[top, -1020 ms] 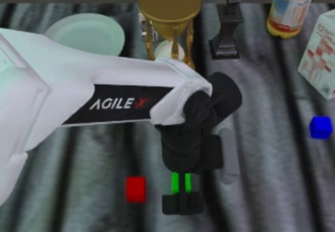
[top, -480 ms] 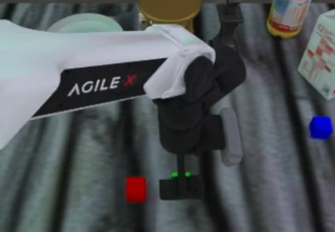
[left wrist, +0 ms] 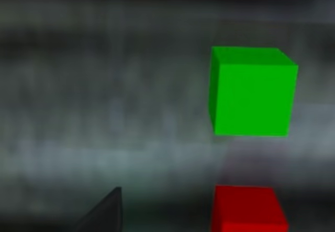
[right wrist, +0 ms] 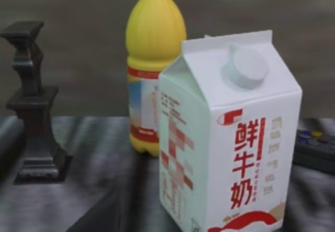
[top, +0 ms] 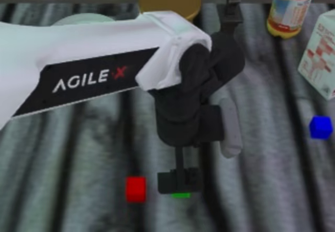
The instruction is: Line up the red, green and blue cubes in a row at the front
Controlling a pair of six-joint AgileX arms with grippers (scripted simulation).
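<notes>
The red cube (top: 135,188) sits on the table (top: 78,169) near the front edge, a little left of the middle. Just beside it, to the right, is the green cube (top: 181,195), mostly hidden in the top view under the left gripper (top: 180,182). In the left wrist view the green cube (left wrist: 252,91) rests on the cloth with the red cube (left wrist: 248,209) close by, and no finger touches it. Only one dark fingertip (left wrist: 102,213) shows, well off to the side, so the fingers look spread and holding nothing. Far over by the right edge lies the blue cube (top: 320,127), alone. The right gripper is not seen.

These cubes look small, hard and light (probably a bit slippery). It is best to pinch one on two flat sides, low and square.
</notes>
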